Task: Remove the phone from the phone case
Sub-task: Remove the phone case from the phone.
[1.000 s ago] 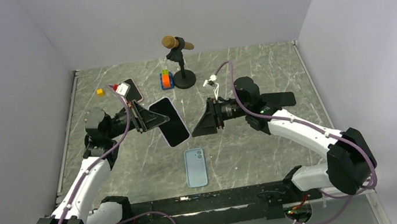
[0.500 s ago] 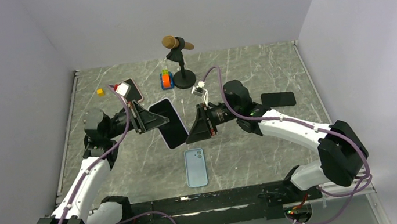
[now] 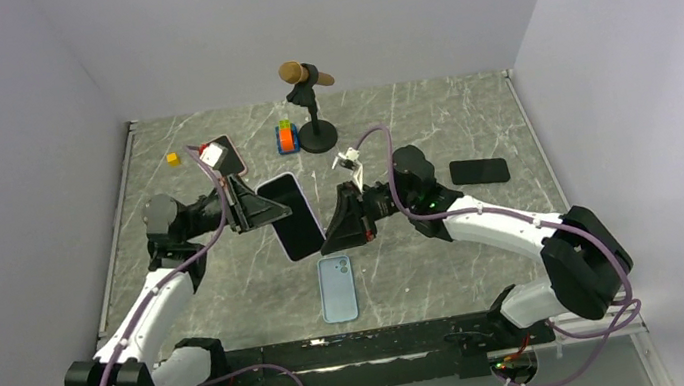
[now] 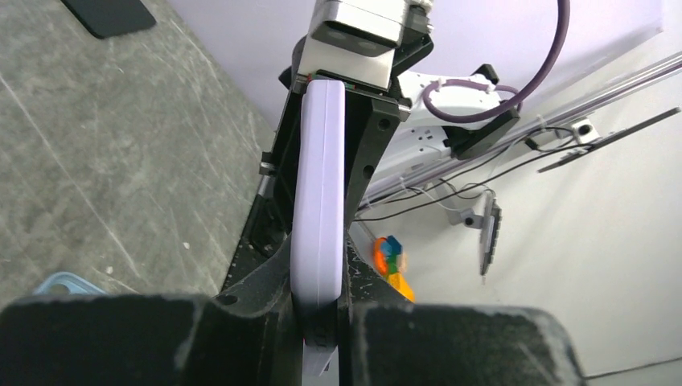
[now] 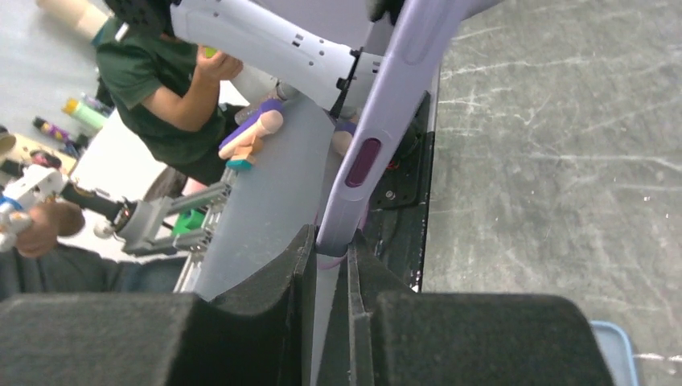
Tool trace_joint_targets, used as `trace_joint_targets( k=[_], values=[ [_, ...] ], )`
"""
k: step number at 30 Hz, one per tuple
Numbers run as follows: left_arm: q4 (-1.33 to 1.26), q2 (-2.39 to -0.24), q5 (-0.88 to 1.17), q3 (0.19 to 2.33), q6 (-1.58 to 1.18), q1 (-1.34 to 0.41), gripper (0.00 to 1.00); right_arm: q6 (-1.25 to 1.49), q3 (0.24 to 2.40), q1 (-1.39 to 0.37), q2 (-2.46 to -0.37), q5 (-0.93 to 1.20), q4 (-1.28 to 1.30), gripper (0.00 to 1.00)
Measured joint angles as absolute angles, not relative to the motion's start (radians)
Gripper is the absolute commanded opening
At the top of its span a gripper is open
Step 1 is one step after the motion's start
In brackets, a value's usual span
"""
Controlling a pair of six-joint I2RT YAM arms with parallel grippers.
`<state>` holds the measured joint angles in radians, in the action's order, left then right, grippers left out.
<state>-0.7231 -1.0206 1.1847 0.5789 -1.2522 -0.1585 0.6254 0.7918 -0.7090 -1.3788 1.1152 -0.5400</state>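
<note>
Both wrist views give me only the lilac phone case edge-on, so I can't tell whether the phone is fully seated. From above it seems to be, dark screen up, held in the air over the table. The left end effector is clamped narrow on the left long side and the right end effector on the lower right corner. A light-blue handset lies just below, a black handset lies beside the right arm, and a microphone stand is behind.

Lilac phone case (black screen), pale blue device, grey white-veined table, orange block
</note>
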Motion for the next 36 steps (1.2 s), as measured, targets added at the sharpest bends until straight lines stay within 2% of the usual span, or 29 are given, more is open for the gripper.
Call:
trace_joint_targets(
  k=[9,12,22,28,31,33,35,36],
  values=[
    [-1.269,-1.153,1.205,0.493,-1.62,-0.146,0.0,0.488,0.857,-0.714,-1.415,1.219,-0.54,0.0],
    [-1.38,-1.19,1.206,0.487,-1.713,-0.139,0.0,0.458,0.897,-0.716,-1.438,1.267,-0.52,0.0],
    [-1.443,-1.184,1.202,0.484,-1.781,-0.14,0.0,0.338,0.986,-0.72,-1.479,1.352,-0.377,0.0],
    [-1.34,-1.132,1.2,0.482,-1.706,-0.145,0.0,0.294,0.989,-0.721,-1.48,1.303,-0.281,0.0],
    [-1.134,-1.046,1.168,0.482,-1.555,-0.145,0.0,0.288,0.983,-0.719,-1.456,1.212,-0.209,0.31],
    [-0.884,-0.95,1.114,0.498,-1.379,-0.15,0.0,0.291,0.967,-0.718,-1.43,1.116,-0.169,0.5],
    [-0.635,-0.862,1.029,0.53,-1.206,-0.17,0.0,0.302,0.948,-0.718,-1.404,0.997,-0.144,0.64],
    [-0.507,-0.816,0.974,0.55,-1.117,-0.183,0.0,0.311,0.939,-0.717,-1.396,0.95,-0.134,0.79]
  ],
)
